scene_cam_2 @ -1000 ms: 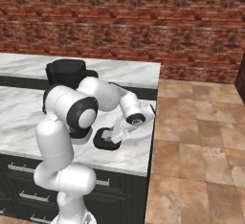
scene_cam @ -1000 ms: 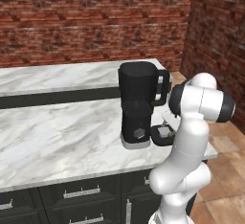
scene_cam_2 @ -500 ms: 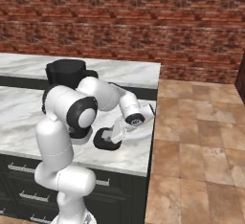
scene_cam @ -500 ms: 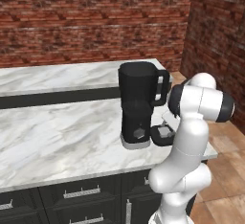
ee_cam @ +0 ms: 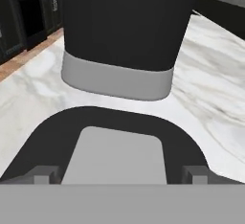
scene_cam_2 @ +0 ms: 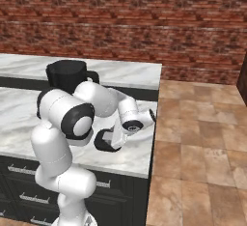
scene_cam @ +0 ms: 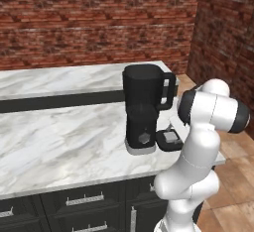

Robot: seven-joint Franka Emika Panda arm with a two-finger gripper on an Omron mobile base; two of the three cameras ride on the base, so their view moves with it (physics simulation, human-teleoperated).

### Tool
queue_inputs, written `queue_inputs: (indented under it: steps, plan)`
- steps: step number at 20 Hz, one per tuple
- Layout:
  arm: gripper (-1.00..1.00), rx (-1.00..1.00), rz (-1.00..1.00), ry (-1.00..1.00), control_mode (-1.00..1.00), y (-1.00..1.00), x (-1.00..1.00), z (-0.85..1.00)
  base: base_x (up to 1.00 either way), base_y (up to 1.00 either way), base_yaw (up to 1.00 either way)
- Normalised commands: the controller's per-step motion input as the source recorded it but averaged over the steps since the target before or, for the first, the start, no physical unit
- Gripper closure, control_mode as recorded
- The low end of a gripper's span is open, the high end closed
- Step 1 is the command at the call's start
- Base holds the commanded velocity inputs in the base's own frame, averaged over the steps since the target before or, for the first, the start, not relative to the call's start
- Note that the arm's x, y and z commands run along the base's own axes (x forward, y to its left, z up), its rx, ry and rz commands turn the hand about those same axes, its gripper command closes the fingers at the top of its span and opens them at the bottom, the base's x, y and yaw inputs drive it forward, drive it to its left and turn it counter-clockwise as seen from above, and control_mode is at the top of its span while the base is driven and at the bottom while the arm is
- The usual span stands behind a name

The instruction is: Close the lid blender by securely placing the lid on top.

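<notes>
Hand view: the pincer (ee_cam: 122,177) hangs low over one black lid (ee_cam: 119,141), a fingertip (ee_cam: 40,174) spread at each side of it. That lid (scene_cam: 168,139) lies flat on the marble surface (scene_cam: 59,142), just beside one tall black blender (scene_cam: 144,104). Behind stands a brick wall (scene_cam: 89,23).

Red brick wall (scene_cam: 74,23), marble counter (scene_cam: 59,142) (dark cabinets (scene_cam: 84,206) beneath), tiled floor (scene_cam_2: 202,138).
</notes>
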Motion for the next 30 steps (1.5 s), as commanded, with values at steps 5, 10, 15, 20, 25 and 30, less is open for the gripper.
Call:
queue_inputs:
  steps: [5,10,15,20,25,30]
  plan:
    - [1.0,-0.12,0.0,0.04,-1.0,0.34,0.0,-0.75,0.0,0.0,0.0]
    - [1.0,-0.08,0.0,0.06,-1.0,0.19,-0.02,-0.56,0.0,0.0,0.0]
    - [1.0,0.0,0.0,-0.14,-1.0,0.06,-0.25,-0.25,0.0,0.0,0.0]
    - [1.0,0.0,0.0,-0.05,-1.0,-0.12,-0.12,0.58,0.0,0.0,0.0]
    - [1.0,0.0,0.0,0.0,-1.0,-0.43,-0.26,1.0,0.0,0.0,0.0]
    - [1.0,0.0,0.0,0.0,-1.0,-0.37,-0.46,1.0,0.0,0.0,0.0]
